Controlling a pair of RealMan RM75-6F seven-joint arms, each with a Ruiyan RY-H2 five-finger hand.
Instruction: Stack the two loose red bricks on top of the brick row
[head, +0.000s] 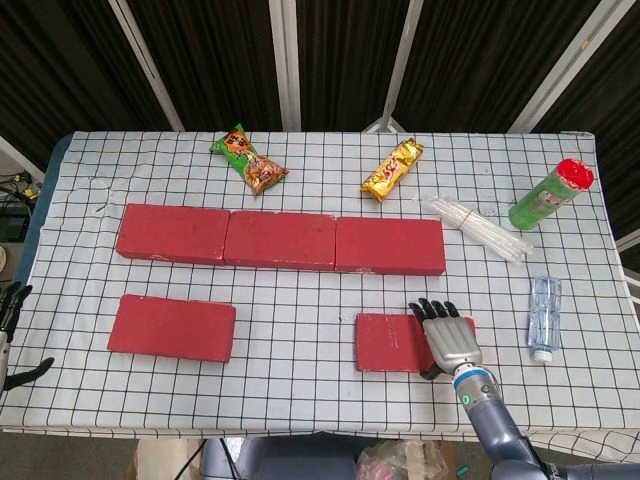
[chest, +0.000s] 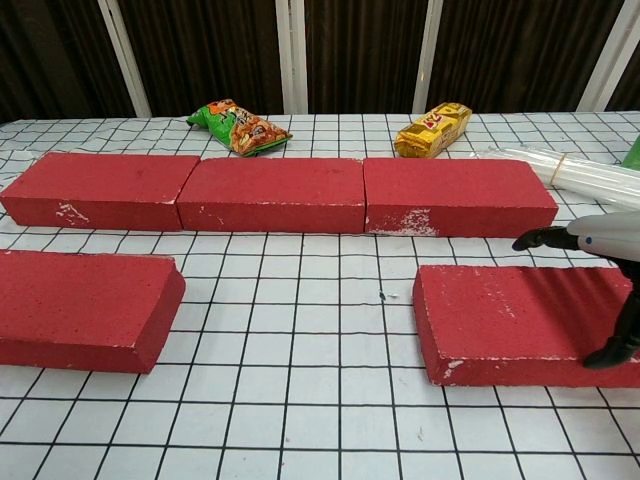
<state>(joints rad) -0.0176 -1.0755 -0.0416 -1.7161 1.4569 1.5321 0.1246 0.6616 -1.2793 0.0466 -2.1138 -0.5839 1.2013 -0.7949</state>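
Tabletop (head: 300, 410) with grid cloth carries everything. Brick row (head: 280, 240), three red bricks end to end, is the landmark; nothing is stacked on it yet. Two loose red bricks lie nearer the robot than the row: left loose brick (head: 172, 327) below the row's left end, untouched; right loose brick (head: 395, 342) below the row's right end, apart from the row with a strip of cloth between.

Step in hand, as I judge it: grasping the right loose brick. To do it well, seat the palm over the brick's right end, get the thumb on the near long face and the fingers on the far one, and squeeze across the short width before lifting. The brick looks heavy and rough, so grip should hold but a loose pinch could let it tilt. Lift straight up, carry it toward the row, set it down flat and square on the row's right brick.

Right robot hand (head: 447, 340): fingers spread apart and extended over the right end of the right loose brick, thumb dropped at the near edge in the chest view (chest: 600, 290). It looks draped on the brick, not clamped; nothing lifted. Whether the palm actually touches the top, can't tell.

Left robot hand (head: 12, 340): at the left edge, well off from the row, fingers apart, holds nothing.
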